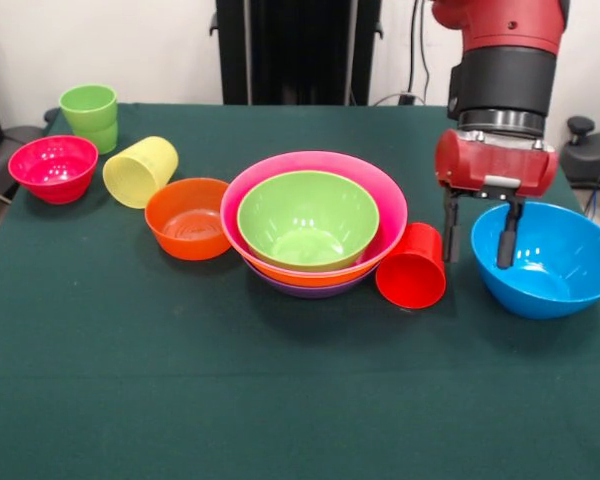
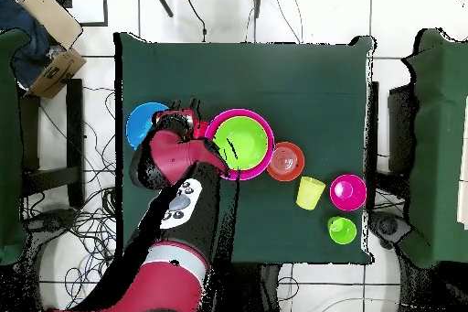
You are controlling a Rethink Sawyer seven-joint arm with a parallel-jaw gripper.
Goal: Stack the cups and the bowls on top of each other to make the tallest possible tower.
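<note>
Hovering our open, empty pincer (image 1: pixel 477 230) over the blue bowl's (image 1: pixel 550 262) nine-o'clock rim, we are preparing to grasp it for the tower (image 1: pixel 315 222).

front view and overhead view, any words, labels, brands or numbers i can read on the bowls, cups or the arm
None can be read in either view.
The bowls and cups, such as the blue bowl and the red cup, are plain plastic without print.
The gripper and the red arm show no legible lettering.
</note>
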